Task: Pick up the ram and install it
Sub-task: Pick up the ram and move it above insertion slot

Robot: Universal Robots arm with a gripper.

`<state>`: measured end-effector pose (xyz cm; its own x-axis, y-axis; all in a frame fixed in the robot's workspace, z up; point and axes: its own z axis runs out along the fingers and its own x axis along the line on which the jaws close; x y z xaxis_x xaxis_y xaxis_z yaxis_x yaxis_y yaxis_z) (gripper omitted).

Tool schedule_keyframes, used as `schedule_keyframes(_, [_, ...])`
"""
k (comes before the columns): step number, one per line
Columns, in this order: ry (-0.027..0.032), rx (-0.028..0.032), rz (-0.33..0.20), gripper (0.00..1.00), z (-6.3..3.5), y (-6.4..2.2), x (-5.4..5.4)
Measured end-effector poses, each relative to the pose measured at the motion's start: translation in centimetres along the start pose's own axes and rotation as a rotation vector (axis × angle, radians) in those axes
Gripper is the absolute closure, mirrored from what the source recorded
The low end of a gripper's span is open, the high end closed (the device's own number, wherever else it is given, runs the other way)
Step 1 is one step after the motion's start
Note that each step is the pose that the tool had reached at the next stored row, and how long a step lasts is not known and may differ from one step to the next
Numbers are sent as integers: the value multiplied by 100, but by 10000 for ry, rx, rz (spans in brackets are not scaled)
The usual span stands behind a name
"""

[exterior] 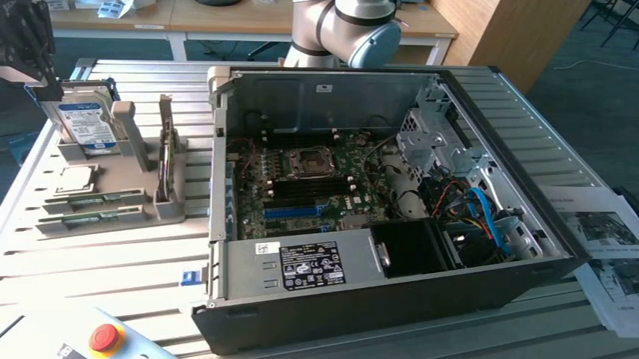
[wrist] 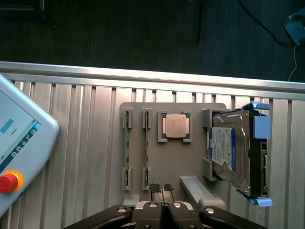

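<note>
The pincer point(wrist: 161, 187), clenched on nothing, hovers over the tray point(wrist: 174, 160) at nine o'clock of the computer case point(exterior: 399, 299), where the ram point(wrist: 147, 145) lies slotted beside its twin point(wrist: 127, 145), so an offset descent could strike the wrong stick.

**Site type: robotics laboratory, computer-assembly cell**

The setting is a robotics lab or workshop cell, indicated by the following:

- An industrial robot arm point(exterior: 349, 30) stands at the far edge of a slatted aluminium worktop point(exterior: 120, 254). Its end effector point(wrist: 161, 188) appears in the wrist view.
- A teach pendant point(exterior: 60, 329) with a red emergency-stop button point(exterior: 105, 338) lies on the worktop.
- An open desktop computer case point(exterior: 399, 307) lies on its side, with its motherboard point(exterior: 310, 179) exposed.
- A grey fixture block point(wrist: 171, 162) presents loose computer parts in fitted slots.
- Printed sheets point(exterior: 609, 254) lie beside the case.
- Wooden desks point(exterior: 230, 26) stand behind the arm on dark flooring point(wrist: 119, 33), probably carpet; detail there is poor.
</note>
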<state>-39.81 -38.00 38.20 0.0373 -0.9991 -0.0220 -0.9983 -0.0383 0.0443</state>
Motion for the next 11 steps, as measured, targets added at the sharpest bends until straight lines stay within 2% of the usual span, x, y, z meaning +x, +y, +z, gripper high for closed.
schedule_keyframes(3, [1, 31, -5, 90, 0, 9, -1])
schedule_keyframes(11, [1, 36, -7, 90, 8, 10, 0])
